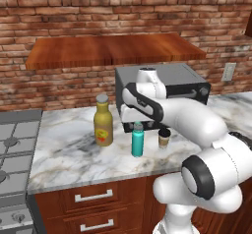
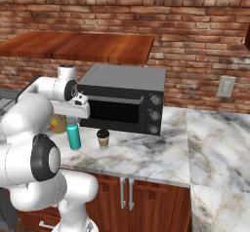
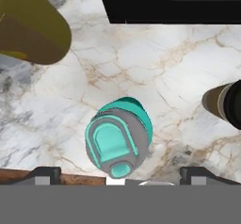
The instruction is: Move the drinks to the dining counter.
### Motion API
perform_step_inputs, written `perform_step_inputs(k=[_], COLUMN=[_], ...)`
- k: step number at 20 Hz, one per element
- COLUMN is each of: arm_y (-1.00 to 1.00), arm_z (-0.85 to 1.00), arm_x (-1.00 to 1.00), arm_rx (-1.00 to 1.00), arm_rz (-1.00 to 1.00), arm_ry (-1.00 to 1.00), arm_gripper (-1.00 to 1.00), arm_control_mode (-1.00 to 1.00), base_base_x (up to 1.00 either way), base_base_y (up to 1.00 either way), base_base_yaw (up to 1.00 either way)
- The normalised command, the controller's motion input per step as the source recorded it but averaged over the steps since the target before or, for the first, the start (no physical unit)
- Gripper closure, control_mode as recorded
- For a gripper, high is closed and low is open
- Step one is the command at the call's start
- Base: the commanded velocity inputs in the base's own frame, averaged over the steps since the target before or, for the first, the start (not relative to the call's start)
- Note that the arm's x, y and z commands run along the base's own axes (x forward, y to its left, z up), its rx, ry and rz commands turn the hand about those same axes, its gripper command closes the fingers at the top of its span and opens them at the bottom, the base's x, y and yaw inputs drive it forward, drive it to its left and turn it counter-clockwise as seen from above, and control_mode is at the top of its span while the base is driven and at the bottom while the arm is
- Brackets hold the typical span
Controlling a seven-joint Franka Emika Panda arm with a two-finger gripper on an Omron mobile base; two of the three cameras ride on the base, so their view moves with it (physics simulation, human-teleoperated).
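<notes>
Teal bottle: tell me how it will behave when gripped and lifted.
The teal bottle looks rigid, so it should hold shape. It stands tall and narrow, so a sideways nudge could tip it toward the cup. Its smooth round body may slip or twist in the jaws.

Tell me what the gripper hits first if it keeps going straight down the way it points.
Probably the teal bottle: its grey cap sits between the open jaws, directly below the gripper. How far below is unclear.

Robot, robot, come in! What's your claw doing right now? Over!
Claw open, above teal bottle. Yellow bottle and paper cup stand either side on worktop. Toaster oven close behind.
</notes>
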Motion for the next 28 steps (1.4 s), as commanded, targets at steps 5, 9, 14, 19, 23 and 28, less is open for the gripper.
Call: perform_step_inputs(k=[5, 9, 14, 19, 23, 28], arm_y=[0.08, 0.13, 0.03, -0.01, 0.01, 0.0], arm_z=[-0.07, -0.08, -0.15, -0.22, -0.23, -0.29], arm_x=[0.15, 0.23, 0.07, 0.0, 0.0, 0.0], arm_rx=[0.0, 0.0, 0.0, 0.0, 0.0, 0.0], arm_rz=[0.0, 0.0, 0.0, 0.0, 0.0, 0.0], arm_ry=[0.0, 0.0, 0.0, 0.0, 0.0, 0.0], arm_gripper=[-1.0, -1.0, -1.0, -1.0, -1.0, -1.0], arm_control_mode=[-1.0, -1.0, -1.0, -1.0, -1.0, -1.0], base_base_x=[0.0, 0.0, 0.0, 0.0, 0.0, 0.0], base_base_y=[0.0, 0.0, 0.0, 0.0, 0.0, 0.0], base_base_yaw=[0.0, 0.0, 0.0, 0.0, 0.0, 0.0])
